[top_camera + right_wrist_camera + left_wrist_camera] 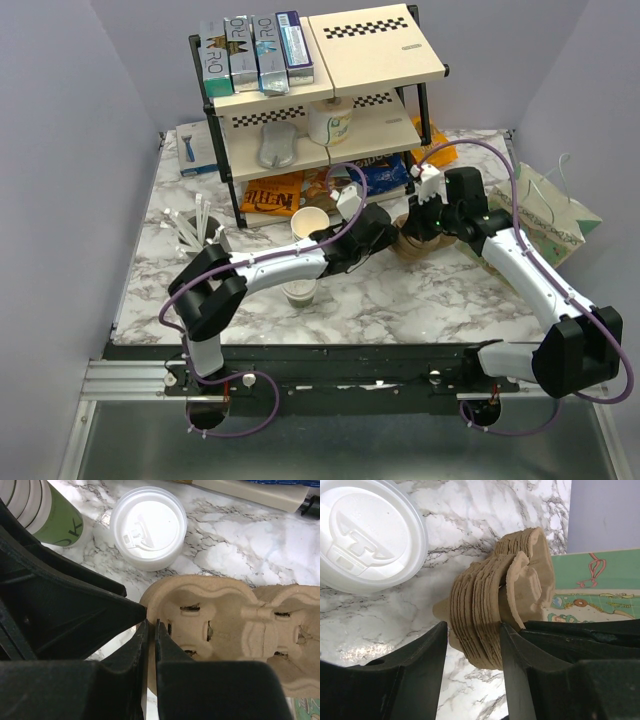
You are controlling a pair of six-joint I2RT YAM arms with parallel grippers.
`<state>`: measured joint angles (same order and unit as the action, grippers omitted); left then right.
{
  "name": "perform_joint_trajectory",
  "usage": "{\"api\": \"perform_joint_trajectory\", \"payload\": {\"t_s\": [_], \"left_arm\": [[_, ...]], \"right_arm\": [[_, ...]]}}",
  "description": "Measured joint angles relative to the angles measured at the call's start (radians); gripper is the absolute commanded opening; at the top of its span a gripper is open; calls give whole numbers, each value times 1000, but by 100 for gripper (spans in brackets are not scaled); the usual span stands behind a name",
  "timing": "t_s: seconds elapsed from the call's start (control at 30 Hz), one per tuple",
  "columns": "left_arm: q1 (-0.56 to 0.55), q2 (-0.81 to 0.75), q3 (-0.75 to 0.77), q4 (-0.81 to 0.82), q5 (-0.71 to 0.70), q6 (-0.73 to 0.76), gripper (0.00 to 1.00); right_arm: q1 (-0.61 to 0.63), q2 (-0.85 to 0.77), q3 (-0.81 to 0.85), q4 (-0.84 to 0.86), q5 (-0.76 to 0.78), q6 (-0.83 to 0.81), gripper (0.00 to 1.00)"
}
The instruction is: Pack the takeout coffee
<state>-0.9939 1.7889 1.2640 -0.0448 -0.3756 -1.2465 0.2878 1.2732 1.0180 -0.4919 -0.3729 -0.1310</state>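
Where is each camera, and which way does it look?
Top external: high behind both arms, which show, looking down at the marble table.
Left wrist: on its arm, looks past the left end effector at the cardboard carriers it grips.
Right wrist: on its arm, looks past the right end effector into the carriers' wells.
Both wrist views share the takeout coffee and carriers.

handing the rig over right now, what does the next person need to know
Left gripper: shut across the carrier stack.
Right gripper: looks shut on the top carrier at its rim.
Coffee cup: lidded, upright on the table beside the carrier stack, not held.
Done: nothing packed yet.
Left: probably free one carrier, then seat the cup in it.
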Motion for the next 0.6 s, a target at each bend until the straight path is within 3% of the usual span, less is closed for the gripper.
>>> {"api": "perform_joint_trajectory", "payload": {"t_s": [0.6], "left_arm": [[0, 50, 21, -14, 28, -7, 52]], "right_arm": [[-6, -83, -6, 43, 17, 1, 1]]}}
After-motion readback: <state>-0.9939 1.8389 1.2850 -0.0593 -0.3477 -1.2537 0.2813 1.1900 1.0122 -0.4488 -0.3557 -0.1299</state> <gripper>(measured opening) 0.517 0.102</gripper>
